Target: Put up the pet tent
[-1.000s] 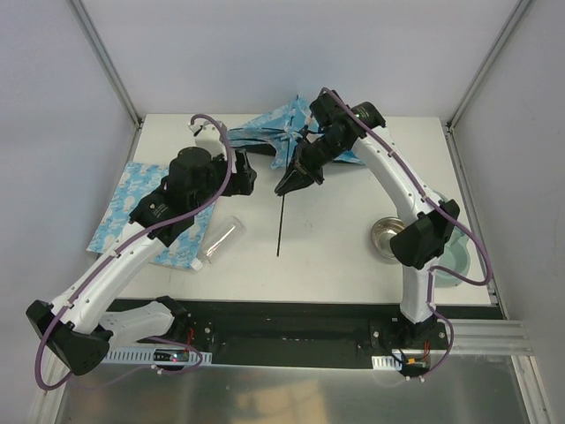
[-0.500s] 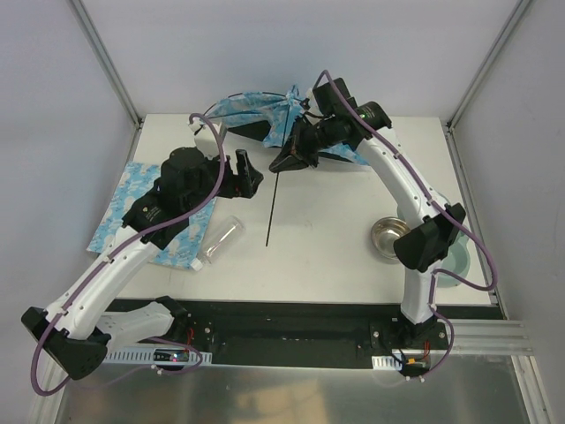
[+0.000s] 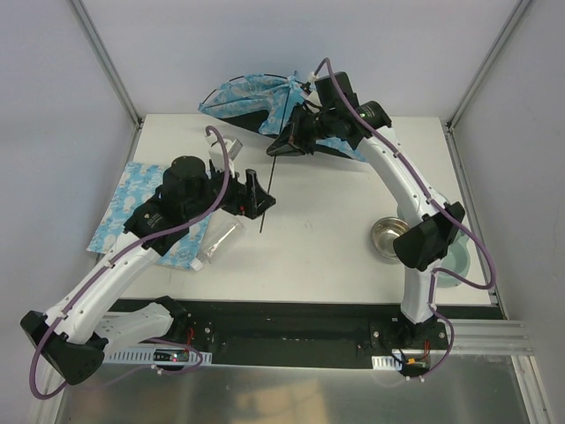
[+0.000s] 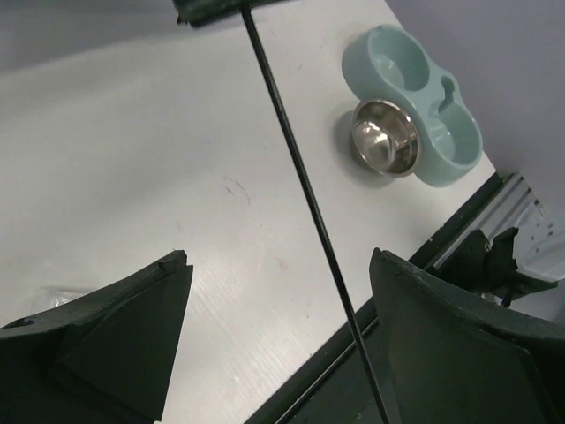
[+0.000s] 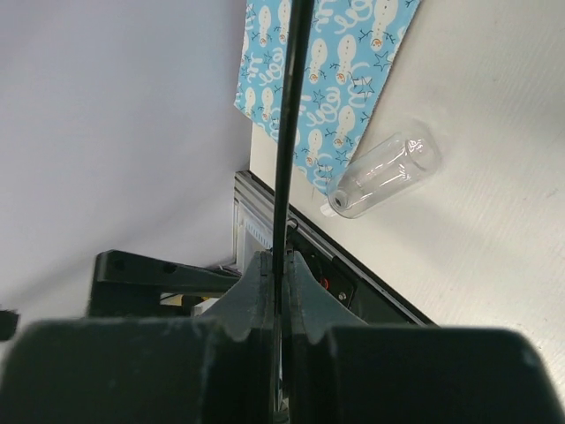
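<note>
Two tools are at work on one thin black pole [image 4: 296, 168]. My right tool [image 3: 278, 148] is clamped tight on the pole's upper part; the right wrist view shows the jaws pressed together with the rod running straight out between them. That grip carries the pet tent [image 3: 252, 95], which hangs bunched and lifted over the far edge of the worktop [image 3: 335, 238], its blue fabric not yet spread into a dome. I judge the tent is held up there so the pole can swing free below it.

My left tool [image 4: 278, 259] stands wide, holding nothing. In its wrist view the pole passes between the two fingers, nearer the right one, touching neither. It sits there, I think, to catch the loose lower stretch so the rod can be bent and seated. Whether the pole's tip rests on the worktop I cannot tell.

Partly under my left arm lies the printed mat [image 3: 139, 196], and just right of the arm a clear bottle [image 3: 221, 240]. The steel bowl [image 3: 386, 237] and its teal feeder [image 4: 428, 124] sit well apart to the right.
</note>
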